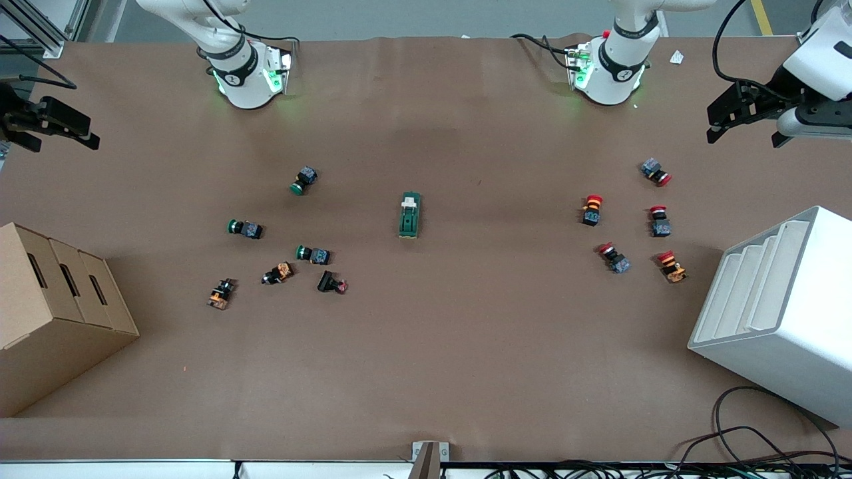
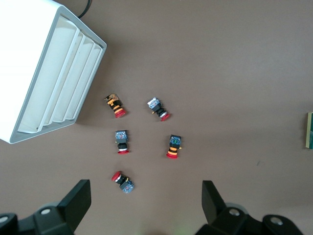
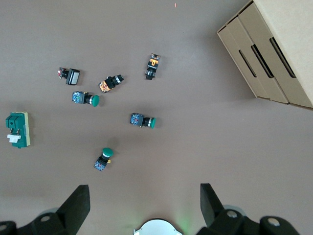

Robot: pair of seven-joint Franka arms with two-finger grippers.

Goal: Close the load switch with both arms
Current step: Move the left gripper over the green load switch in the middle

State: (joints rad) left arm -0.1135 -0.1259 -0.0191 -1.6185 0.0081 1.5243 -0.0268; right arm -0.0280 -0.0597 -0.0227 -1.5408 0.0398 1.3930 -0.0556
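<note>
The load switch point(image 1: 409, 215), a dark-green block with a white lever piece at its end toward the robots' bases, lies alone at the middle of the brown table. It also shows in the right wrist view point(image 3: 18, 129), and its edge shows in the left wrist view point(image 2: 309, 129). My left gripper point(image 1: 742, 123) is open and empty, held high over the left arm's end of the table, its fingers point(image 2: 78, 200) wide apart. My right gripper point(image 1: 56, 130) is open and empty, high over the right arm's end, its fingers point(image 3: 77, 205) wide apart.
Several green-capped and orange push buttons point(image 1: 313, 254) lie scattered toward the right arm's end, several red-capped ones point(image 1: 659, 221) toward the left arm's end. A cardboard box point(image 1: 46, 313) stands at the right arm's end, a white slotted bin point(image 1: 779, 313) at the left arm's end.
</note>
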